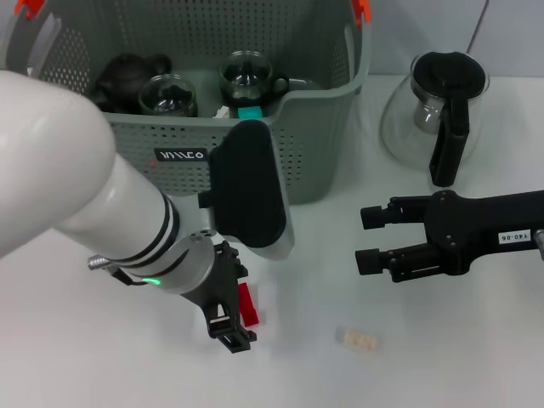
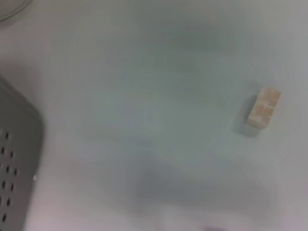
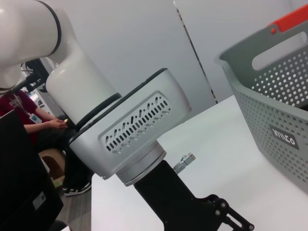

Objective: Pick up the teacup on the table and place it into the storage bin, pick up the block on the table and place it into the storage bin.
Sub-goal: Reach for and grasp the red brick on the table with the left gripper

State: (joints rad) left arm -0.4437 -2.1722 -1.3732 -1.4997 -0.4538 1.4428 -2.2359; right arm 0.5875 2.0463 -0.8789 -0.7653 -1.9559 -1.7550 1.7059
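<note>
With 2 glass teacups (image 1: 170, 93) already in the storage bin (image 1: 323, 144), the left gripper (image 1: 231, 321) is low on the table, open beside a red block (image 1: 248, 304), and next must grip it and lift it over the bin's front wall, while the right gripper (image 1: 371, 240) waits open nearby.

Left arm (image 1: 76, 178): fat white shell, black band rings, silver collar with a small green light (image 1: 153, 281), grey-and-black camera housing (image 1: 251, 195) with slotted vents, black left gripper (image 1: 231, 327) of bolted links. Right arm (image 1: 501, 225): all black, white sticker (image 1: 518, 236) with printed digits, right gripper (image 1: 370, 240) with two blocky square-tipped black fingers.
</note>
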